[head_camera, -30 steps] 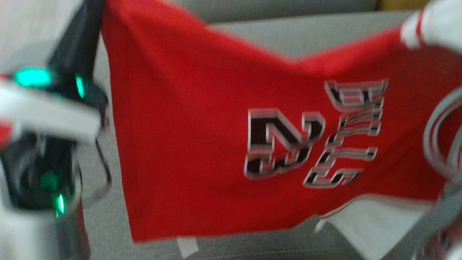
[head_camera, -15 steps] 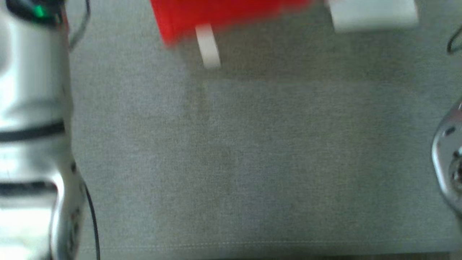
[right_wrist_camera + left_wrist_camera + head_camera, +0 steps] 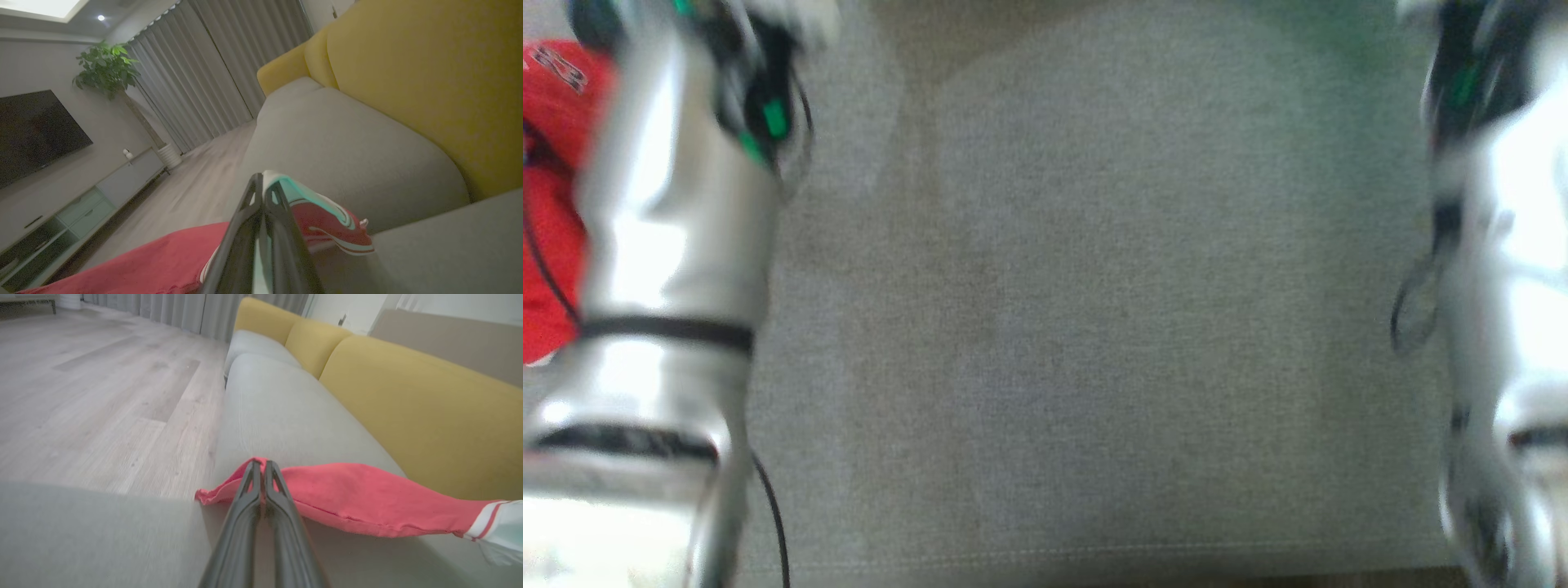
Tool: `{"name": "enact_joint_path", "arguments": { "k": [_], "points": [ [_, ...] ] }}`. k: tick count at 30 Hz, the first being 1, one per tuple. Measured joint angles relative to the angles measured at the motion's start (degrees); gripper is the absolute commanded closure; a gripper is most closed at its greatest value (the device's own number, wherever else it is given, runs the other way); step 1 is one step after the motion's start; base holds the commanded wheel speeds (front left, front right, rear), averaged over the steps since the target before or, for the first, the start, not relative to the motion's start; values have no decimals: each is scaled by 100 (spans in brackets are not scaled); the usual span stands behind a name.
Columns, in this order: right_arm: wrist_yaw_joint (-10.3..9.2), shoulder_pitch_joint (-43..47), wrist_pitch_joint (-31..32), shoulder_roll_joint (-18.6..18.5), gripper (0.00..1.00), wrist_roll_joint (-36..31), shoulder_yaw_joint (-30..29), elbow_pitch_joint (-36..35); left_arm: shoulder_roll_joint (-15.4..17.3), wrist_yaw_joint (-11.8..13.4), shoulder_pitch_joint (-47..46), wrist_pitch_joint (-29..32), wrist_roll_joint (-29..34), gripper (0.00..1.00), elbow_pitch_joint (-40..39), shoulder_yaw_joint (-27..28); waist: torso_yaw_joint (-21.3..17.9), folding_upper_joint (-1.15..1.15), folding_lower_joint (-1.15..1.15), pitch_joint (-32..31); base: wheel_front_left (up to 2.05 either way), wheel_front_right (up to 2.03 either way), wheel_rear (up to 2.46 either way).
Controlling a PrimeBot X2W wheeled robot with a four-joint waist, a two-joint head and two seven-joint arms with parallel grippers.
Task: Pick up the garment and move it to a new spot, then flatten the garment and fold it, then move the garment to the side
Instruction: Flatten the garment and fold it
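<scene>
The garment (image 3: pixel 359 498), a red jersey with white trim, hangs stretched between the two hands above the grey sofa seat (image 3: pixel 286 412). In the left wrist view it runs from a red corner near the seat's front edge across toward the yellow backrest (image 3: pixel 408 400), with a shadow under it. I cannot tell whether any part of it touches the cushion. In the blurred head view only a patch of red shows at the seat's left side, behind the left forearm (image 3: pixel 670 229).

The left hand (image 3: pixel 261 463) is pinched tight on that red corner, its fingers together with the cloth between them. The right hand (image 3: pixel 264 181) is likewise clamped on a white-trimmed edge, and red cloth trails away below it. The right forearm (image 3: pixel 1511 245) stands at the seat's right side, and the middle of the cushion lies bare between the two arms.

This looks like the first step, carrying the garment to its new spot, with flattening and folding not yet begun. The next move calls for lowering both hands together onto the bare middle of the seat. The cloth should stay taut between them so that it lands spread, and it should stay clear of the front edge so that nothing slides to the floor (image 3: pixel 102 396).
</scene>
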Motion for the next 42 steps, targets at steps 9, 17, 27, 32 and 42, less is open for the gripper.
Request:
{"name": "enact_joint_path", "arguments": {
  "k": [9,17,27,32,42],
  "points": [
    [0,3128,832,-308,100,437,119,-1696,156,-170,2323,-248,-302,100,-498,-59,-103,0,0,-760,0,0,0],
    [0,5723,1957,7,100,143,-590,-3533,191,304,4949,-125,-410,100,-2280,-90,-110,1,-1,-1497,0,0,0],
    [0,7364,2682,183,100,332,-918,-4756,109,1050,7098,385,-715,100,-4518,-308,-11,1,-1,-1511,0,0,0],
    [0,7067,2784,185,100,203,-896,-4704,141,1173,6921,682,-710,100,-4789,-349,20,0,-1,-1450,0,0,0],
    [0,5707,3303,181,100,-349,-868,-4537,199,1252,5971,1144,-660,100,-4744,-426,58,0,-1,-1207,0,0,0]
  ]
}}
